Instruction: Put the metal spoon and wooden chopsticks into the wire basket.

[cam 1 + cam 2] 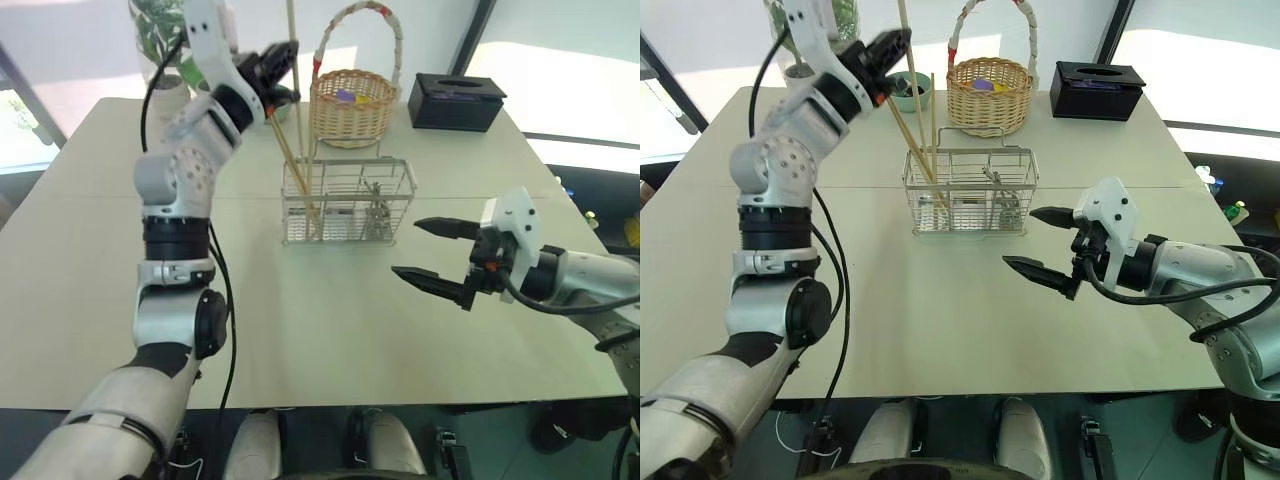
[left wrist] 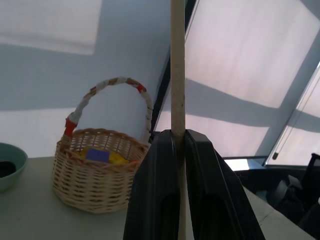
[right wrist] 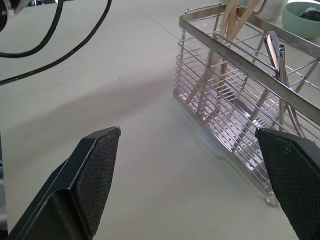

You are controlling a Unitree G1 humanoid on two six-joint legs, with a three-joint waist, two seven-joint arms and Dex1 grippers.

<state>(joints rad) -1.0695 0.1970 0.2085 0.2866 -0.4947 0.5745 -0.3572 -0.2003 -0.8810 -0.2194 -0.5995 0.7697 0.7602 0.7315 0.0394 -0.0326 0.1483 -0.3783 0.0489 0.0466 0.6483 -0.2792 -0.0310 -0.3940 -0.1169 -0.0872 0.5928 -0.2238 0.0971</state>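
Head views: the wire basket on the table holds the metal spoon and wooden chopsticks. Left wrist: the left gripper pinches one chopstick beside the wicker basket. Right wrist: the right gripper gapes empty.

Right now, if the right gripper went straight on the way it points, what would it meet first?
Probably the wire basket: the open right gripper points across bare table at its near side, though its aim may pass just beside it.

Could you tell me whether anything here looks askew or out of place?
Only the chopsticks: they stand in the wire basket, towering over its rim, two leaning, one upright and free, another upright and pinched in the shut left gripper. The spoon sits inside normally.
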